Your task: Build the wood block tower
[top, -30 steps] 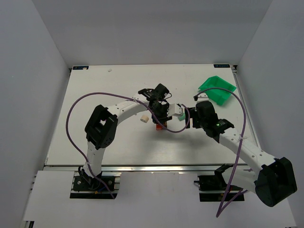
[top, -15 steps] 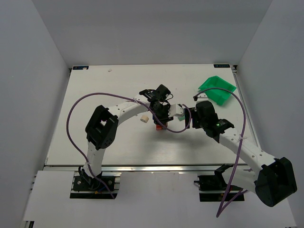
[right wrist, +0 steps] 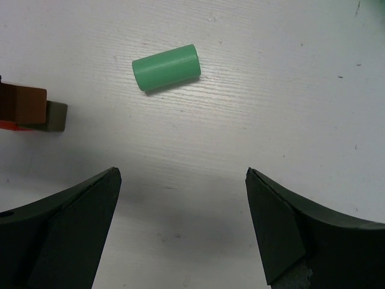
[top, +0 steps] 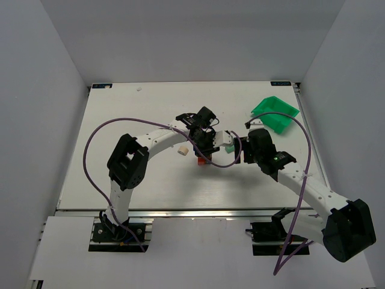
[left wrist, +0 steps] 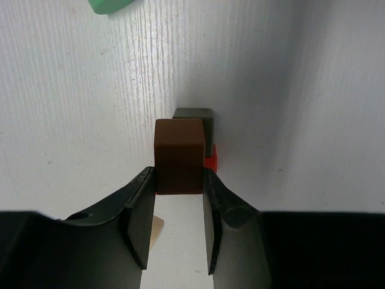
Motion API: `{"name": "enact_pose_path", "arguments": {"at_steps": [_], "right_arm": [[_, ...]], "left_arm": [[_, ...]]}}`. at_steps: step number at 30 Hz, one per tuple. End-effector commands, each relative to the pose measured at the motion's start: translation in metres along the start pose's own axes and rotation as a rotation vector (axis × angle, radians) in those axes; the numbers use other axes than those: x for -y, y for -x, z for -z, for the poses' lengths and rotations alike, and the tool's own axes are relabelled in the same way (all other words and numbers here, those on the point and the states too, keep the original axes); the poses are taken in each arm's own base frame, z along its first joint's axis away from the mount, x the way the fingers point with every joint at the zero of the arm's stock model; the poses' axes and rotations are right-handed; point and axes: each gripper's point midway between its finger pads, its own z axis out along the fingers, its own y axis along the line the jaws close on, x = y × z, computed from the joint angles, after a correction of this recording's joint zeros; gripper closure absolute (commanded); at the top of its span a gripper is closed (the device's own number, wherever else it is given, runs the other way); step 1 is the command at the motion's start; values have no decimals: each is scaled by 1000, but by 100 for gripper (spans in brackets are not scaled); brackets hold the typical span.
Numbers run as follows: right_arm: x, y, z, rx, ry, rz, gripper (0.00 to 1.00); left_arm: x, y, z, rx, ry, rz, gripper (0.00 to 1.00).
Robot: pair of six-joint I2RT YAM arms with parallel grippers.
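My left gripper [left wrist: 178, 176] is shut on a dark brown block [left wrist: 178, 155] and holds it over the stack. Under it a grey-brown block [left wrist: 197, 119] sits on a red block [left wrist: 211, 160]; the brown block is offset toward the far left of them, and I cannot tell if it touches. In the top view the left gripper [top: 204, 144] covers the stack, with only the red block [top: 201, 161] showing. My right gripper [right wrist: 180, 180] is open and empty just right of the stack [right wrist: 27, 108]. A pale green cylinder [right wrist: 166, 67] lies on the table ahead of it.
A cream block [top: 180, 151] lies on the table left of the stack. A bright green plastic bin [top: 274, 114] stands at the back right. The right gripper [top: 231, 146] is close to the left gripper. A purple cable loops from each arm.
Both grippers have shifted only slightly near the stack. The left gripper still holds the dark brown block; the right stays open.
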Motion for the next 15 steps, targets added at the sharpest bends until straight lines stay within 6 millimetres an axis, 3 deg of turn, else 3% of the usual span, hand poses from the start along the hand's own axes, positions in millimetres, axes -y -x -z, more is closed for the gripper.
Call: {"name": "enact_pose_path", "arguments": {"at_steps": [1,15], "right_arm": [[-2,6,-2,24,15,-1,11],[-2,5,-2,21,13,-6,10]], "left_arm": [[-1,20,26,61,46,-22,98],[1,16,22,57,50,-8,97]]}}
